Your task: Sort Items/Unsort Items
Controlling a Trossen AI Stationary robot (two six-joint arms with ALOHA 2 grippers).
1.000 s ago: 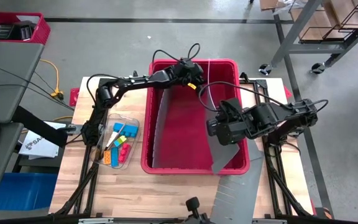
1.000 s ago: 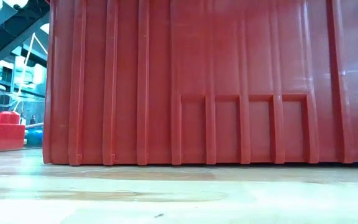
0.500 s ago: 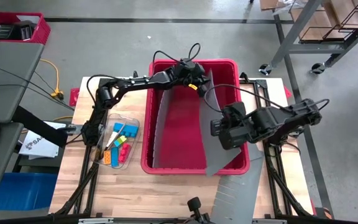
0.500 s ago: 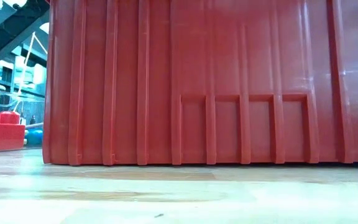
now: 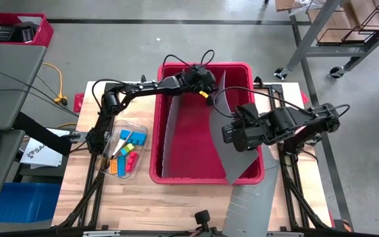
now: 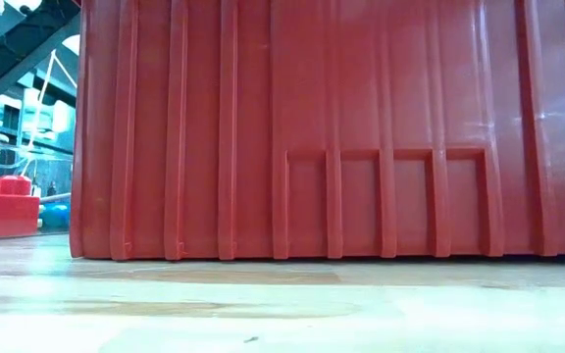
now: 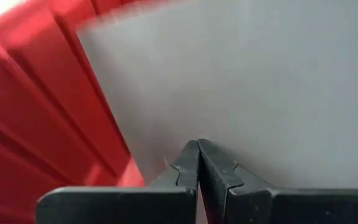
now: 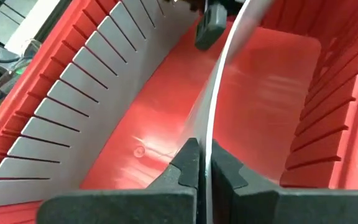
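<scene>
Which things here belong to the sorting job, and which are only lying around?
Belonging to the job:
- coloured blocks in the clear tray
- left gripper, shut and empty near the gray divider sheet
- right gripper, shut on the same sheet
- red bin
- slotted gray divider

Lying about:
- gray sheet on the table
- small red crate

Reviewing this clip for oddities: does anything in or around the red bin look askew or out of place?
Yes. A grey divider sheet runs bowed and slanted across the red bin, pinched by the right gripper. Another slotted divider leans along the bin's left wall.
</scene>
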